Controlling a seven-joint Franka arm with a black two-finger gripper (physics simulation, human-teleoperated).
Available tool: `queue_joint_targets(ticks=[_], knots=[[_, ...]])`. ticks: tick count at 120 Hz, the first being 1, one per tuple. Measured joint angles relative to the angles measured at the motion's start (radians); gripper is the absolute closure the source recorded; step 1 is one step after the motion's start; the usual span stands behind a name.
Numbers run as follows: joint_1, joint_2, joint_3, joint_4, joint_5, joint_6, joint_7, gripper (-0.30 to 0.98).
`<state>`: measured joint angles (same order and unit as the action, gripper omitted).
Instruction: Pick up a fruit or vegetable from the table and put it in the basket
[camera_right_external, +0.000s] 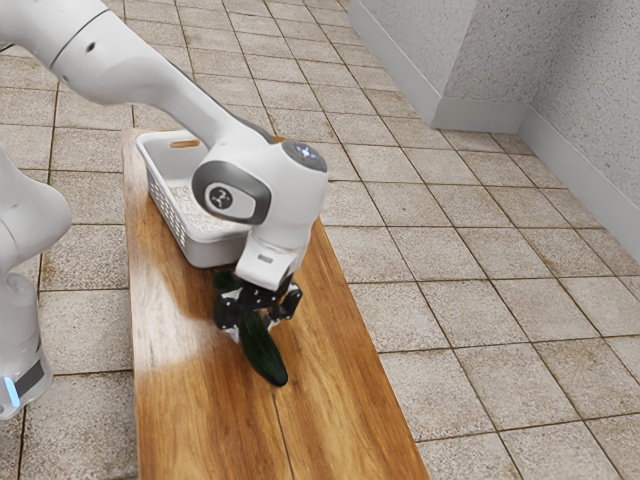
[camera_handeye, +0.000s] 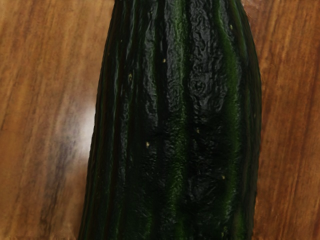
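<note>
The gripper (camera_right_external: 255, 312) is low over the wooden table in the exterior view, around the upper middle of a dark green cucumber (camera_right_external: 264, 356). One end of the cucumber extends out below the hand toward the exterior view's bottom, and a bit of the other end is visible behind the hand. Whether the gripper holds it cannot be told. Close under the hand in the wrist view lies the ridged skin of the cucumber (camera_handeye: 175, 120). A white basket (camera_right_external: 172, 215) stands on the table behind the hand, partly hidden by the arm.
The wooden table (camera_right_external: 185, 420) runs long and narrow, its edge (camera_right_external: 375, 350) at the exterior view's right of the cucumber. Tiled floor (camera_right_external: 480, 290) surrounds it, with a grey wall (camera_right_external: 590, 90) farther off. Another white robot part (camera_right_external: 22, 330) stands at the exterior view's left.
</note>
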<state>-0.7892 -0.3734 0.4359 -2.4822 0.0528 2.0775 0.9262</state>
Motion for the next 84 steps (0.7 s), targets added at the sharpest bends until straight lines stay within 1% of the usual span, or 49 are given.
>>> queue_joint_targets(ticks=[5,11,18,29,46,68,84], knots=[[0.001,0.008,0.000,0.005,-0.002,0.002,0.000,0.47],[0.002,0.014,0.000,0.009,-0.004,0.004,0.001,0.49],[0.001,0.017,0.000,0.022,-0.003,0.005,0.003,0.47],[-0.001,0.022,0.000,0.053,0.002,0.006,0.015,0.48],[-0.025,0.033,-0.003,0.142,0.013,0.006,0.043,0.48],[-0.059,0.039,-0.006,0.233,0.050,0.000,0.074,0.48],[-0.072,0.034,-0.006,0.342,0.104,-0.058,0.091,0.48]])
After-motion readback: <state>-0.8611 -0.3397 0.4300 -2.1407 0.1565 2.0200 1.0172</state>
